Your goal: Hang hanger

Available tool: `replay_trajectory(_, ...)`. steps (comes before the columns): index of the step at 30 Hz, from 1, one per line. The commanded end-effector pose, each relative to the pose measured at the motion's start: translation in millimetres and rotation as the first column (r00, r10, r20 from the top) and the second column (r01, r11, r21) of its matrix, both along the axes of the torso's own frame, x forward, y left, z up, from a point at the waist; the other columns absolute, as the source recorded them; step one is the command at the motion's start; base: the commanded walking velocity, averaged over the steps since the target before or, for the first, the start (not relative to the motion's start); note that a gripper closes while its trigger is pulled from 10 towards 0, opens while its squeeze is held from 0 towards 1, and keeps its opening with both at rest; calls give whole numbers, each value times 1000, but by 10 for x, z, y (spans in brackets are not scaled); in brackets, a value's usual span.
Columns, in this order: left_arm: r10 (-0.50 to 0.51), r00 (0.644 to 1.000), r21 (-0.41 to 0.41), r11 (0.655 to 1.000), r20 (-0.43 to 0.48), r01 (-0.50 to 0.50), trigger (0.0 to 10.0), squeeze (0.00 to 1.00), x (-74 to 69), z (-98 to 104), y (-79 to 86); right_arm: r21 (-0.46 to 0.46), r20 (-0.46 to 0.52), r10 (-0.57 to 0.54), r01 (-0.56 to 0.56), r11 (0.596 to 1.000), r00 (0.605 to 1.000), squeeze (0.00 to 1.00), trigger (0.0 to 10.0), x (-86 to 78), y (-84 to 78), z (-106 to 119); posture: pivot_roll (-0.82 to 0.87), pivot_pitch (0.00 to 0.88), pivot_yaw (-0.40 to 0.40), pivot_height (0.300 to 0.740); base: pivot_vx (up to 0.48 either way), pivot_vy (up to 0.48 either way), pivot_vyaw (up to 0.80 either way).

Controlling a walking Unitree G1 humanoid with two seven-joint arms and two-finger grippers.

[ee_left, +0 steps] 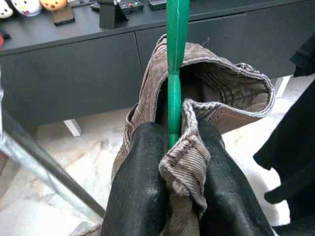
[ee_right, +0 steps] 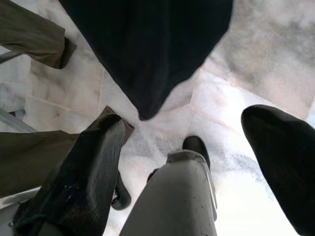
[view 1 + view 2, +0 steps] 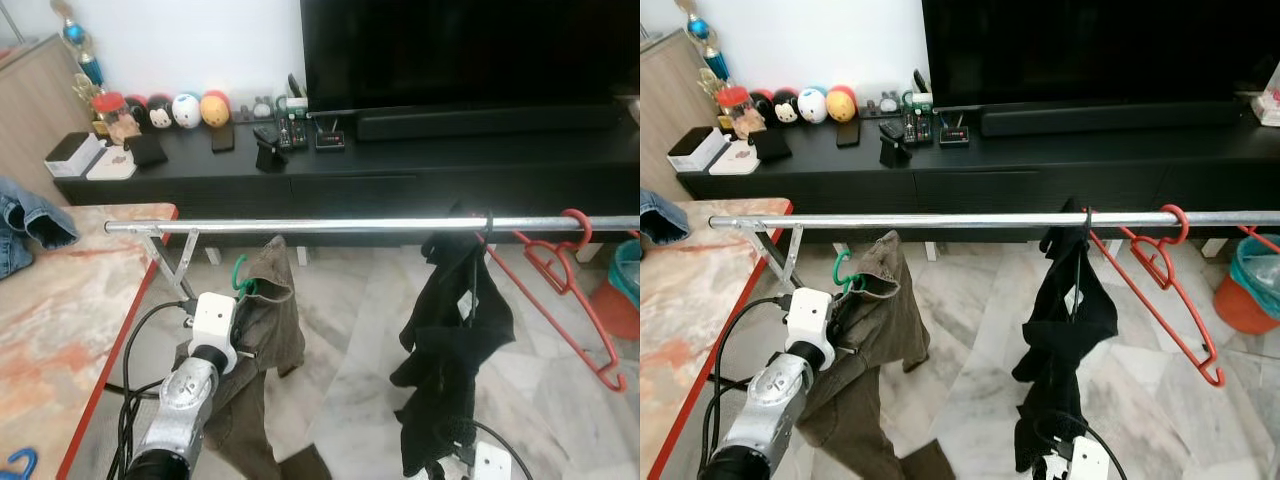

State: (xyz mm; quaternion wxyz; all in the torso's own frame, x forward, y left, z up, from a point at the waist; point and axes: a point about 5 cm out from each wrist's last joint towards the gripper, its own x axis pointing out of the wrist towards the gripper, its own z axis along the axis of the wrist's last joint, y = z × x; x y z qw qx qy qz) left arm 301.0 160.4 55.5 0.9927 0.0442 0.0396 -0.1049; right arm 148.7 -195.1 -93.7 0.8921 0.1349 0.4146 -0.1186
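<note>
My left gripper [image 1: 172, 162] pinches the green hanger [image 1: 175, 59] with brown corduroy trousers [image 1: 221, 93] (hook below the rail [image 3: 330, 225]); trapped cloth could let it slip. Right gripper [image 2: 192, 162] hangs spread.

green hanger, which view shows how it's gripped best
Left wrist view: the green hanger sits pinched with brown trousers between the left gripper fingers. Both eye views show just its hook below the rail.
</note>
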Motion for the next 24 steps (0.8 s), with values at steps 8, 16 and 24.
replay_trajectory(8,21,999,-5,1000,48,-20,10000,0,36,83,47,5,-7,-3,3,1000,1000,0,10000,-20,24,-11,-34,29,90,740,-260,0,0)
replay_trajectory(16,17,999,-5,1000,49,-17,10000,0,37,88,43,7,-6,-3,3,1000,1000,0,10000,-19,29,-12,-32,30,91,740,-259,0,0)
replay_trajectory(24,15,999,-4,1000,52,-15,10000,0,40,94,40,8,-6,-2,2,1000,1000,0,10000,-18,31,-11,-30,33,92,740,-260,0,0)
